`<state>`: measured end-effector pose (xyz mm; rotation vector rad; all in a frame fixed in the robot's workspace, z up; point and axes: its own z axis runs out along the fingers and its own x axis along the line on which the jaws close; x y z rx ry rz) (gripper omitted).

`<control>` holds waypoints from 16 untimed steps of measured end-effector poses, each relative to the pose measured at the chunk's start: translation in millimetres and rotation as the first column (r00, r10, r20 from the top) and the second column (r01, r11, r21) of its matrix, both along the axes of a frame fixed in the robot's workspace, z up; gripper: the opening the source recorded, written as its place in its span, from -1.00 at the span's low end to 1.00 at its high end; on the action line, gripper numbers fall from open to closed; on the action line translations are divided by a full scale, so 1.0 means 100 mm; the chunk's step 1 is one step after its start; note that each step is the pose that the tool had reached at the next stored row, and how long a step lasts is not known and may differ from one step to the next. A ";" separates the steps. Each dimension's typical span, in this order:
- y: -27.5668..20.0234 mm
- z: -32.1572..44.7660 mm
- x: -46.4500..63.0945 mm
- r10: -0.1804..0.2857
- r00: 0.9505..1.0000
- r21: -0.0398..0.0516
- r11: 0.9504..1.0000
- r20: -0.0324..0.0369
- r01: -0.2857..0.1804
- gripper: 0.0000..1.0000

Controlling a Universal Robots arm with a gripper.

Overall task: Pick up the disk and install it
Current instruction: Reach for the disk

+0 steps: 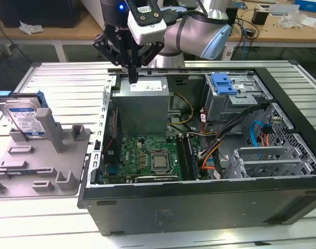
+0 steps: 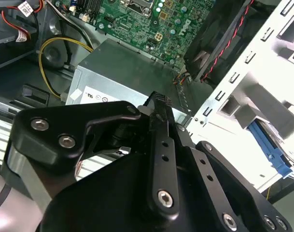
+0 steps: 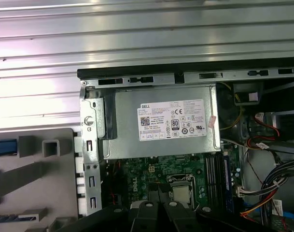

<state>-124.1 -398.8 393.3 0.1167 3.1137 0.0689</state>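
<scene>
- Aluminium slats make up the desk (image 1: 69,78). It runs under the fingers (image 1: 133,77) and out on every side of them.
- Black steel computer case (image 1: 199,199) lies open on the desk. The fingers hang over its interior, close to one side wall.
- Grey power supply (image 1: 142,109) with a white sticker sits directly below the fingers. In the exterior view the tips stand just above its top edge, and contact cannot be confirmed.
- Grey plastic holder (image 1: 69,155) rests on the desk outside the case, well apart from the fingers, toward the exterior view's left and lower than them.
- Green motherboard (image 1: 142,153) lies beyond the power supply, deeper in the case than the fingers.
- Silver disk (image 1: 24,116) stands on edge in the holder and is not yet picked up.
  - Direction: it lies toward the exterior view's left of the fingers, lower, with the case wall between them.
  - Axis: the broad labelled face is near vertical. The top edge runs roughly across the exterior view. The holder hides the lower part, so judging this edge the long one is uncertain.
  - Appearance: bright metal body, blue-and-white label, blue carrier along the edges.
- Blue bracket (image 1: 223,83), without a drive, sits on the drive cage, well apart from the fingers toward the exterior view's right.
- Black fingers (image 2: 159,104) are pressed together and hold nothing. This is the single arm on the rig.
</scene>
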 end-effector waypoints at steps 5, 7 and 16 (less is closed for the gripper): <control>0.015 -0.002 -0.19 0.000 1.000 0.000 1.000 0.000 0.000 -0.79; 0.021 -0.004 -0.26 0.000 1.000 0.000 1.000 0.000 0.000 -0.79; 0.050 -0.013 -0.60 0.000 1.000 0.000 1.000 0.000 0.000 -0.79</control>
